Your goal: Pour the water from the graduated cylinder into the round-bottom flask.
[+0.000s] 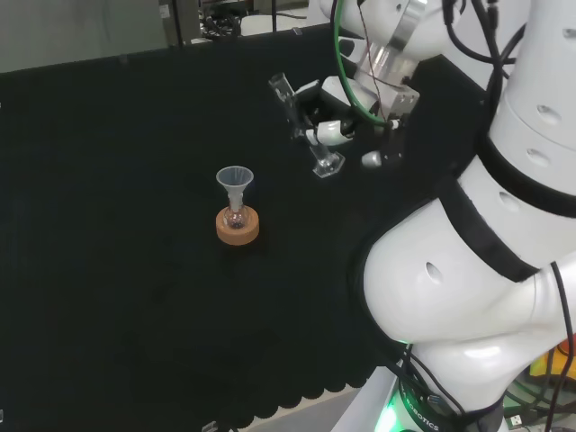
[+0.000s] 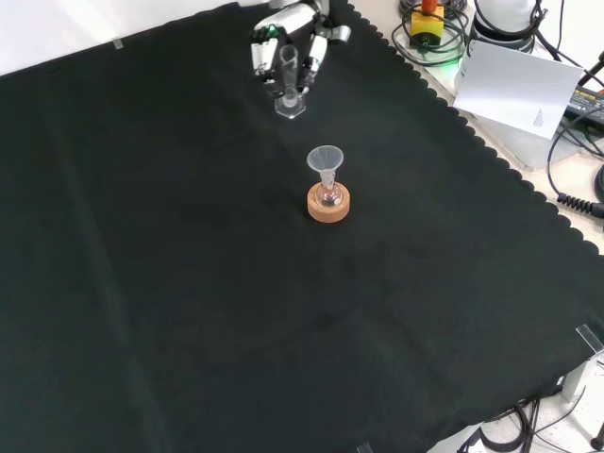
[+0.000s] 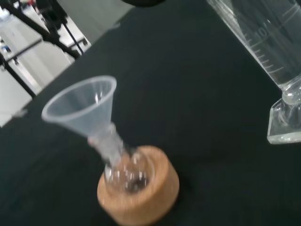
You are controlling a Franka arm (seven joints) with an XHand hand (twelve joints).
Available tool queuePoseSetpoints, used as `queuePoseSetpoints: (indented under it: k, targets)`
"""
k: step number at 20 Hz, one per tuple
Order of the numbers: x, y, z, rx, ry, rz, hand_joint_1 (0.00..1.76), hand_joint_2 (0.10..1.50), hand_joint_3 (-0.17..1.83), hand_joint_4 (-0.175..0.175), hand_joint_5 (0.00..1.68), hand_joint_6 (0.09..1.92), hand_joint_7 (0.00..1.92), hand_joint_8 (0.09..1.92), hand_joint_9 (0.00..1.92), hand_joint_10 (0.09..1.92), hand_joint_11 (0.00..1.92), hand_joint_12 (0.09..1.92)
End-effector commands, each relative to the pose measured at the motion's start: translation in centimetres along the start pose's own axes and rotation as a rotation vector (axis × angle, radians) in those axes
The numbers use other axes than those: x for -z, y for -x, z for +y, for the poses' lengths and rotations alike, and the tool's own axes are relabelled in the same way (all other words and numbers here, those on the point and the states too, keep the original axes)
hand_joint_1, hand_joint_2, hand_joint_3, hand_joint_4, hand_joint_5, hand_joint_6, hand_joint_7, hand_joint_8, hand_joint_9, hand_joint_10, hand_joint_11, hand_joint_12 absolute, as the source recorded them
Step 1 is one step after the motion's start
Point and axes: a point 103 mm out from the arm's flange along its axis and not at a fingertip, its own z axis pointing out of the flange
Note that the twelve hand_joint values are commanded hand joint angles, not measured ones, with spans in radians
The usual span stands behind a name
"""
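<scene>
Funnel-topped round-bottom flask (image 2: 327,195) sits on its cork ring (image 2: 328,207), well apart from the hand (image 2: 294,42), whose fingers curl round the tilted graduated cylinder (image 2: 289,77).

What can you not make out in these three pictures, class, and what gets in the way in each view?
- Water level in the cylinder: wrist view, top cut off by the edge; elsewhere too small.
- Whether the flask holds water: wrist view blurred, cork ring hides its base.
- The hand on the cylinder: fingers curl round it, contact too small in head and front views.
</scene>
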Motion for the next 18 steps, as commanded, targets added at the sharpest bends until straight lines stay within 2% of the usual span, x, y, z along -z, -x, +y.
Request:
queuePoseSetpoints:
  k: [1, 11, 18]
  targets:
    - [-0.8, -0.1, -3.7, -0.04, -0.171, -0.082, 1.26, 1.1, 0.0, -0.175, 0.98, 0.97, 1.02, 0.97, 1.42, 0.09, 1.2, 0.86]
    - [-2.1, -0.2, -3.3, -0.069, -0.384, -0.143, 1.26, 1.1, 0.0, -0.175, 0.99, 0.96, 1.02, 0.96, 1.43, 0.09, 1.21, 0.85]
    - [-2.1, -0.3, -2.0, -0.075, -0.498, -0.168, 1.26, 1.1, 0.0, -0.175, 0.99, 0.96, 1.02, 0.96, 1.44, 0.09, 1.22, 0.84]
